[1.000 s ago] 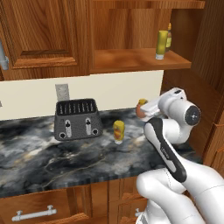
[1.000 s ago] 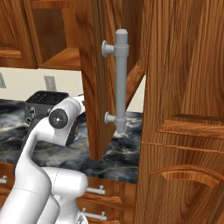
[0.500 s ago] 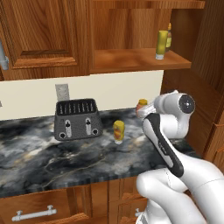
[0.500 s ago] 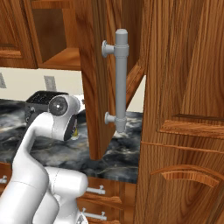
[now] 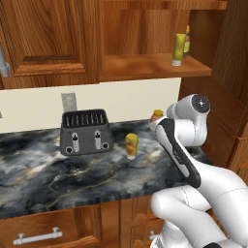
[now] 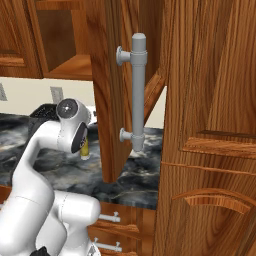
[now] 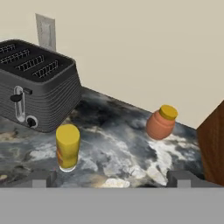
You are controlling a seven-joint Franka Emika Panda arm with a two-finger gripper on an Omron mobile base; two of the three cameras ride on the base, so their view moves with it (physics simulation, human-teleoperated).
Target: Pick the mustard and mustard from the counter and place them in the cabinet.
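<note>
One mustard on the counter, another shelved in the cabinet (fingers apart)

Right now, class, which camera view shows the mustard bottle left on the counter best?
The hand view: the mustard bottle stands upright and unobstructed on the counter, in front of the toaster. The left base view shows it smaller, right of the toaster. The right base view shows a sliver beside the arm.

yellow mustard upright on counter, second mustard in cabinet
</note>
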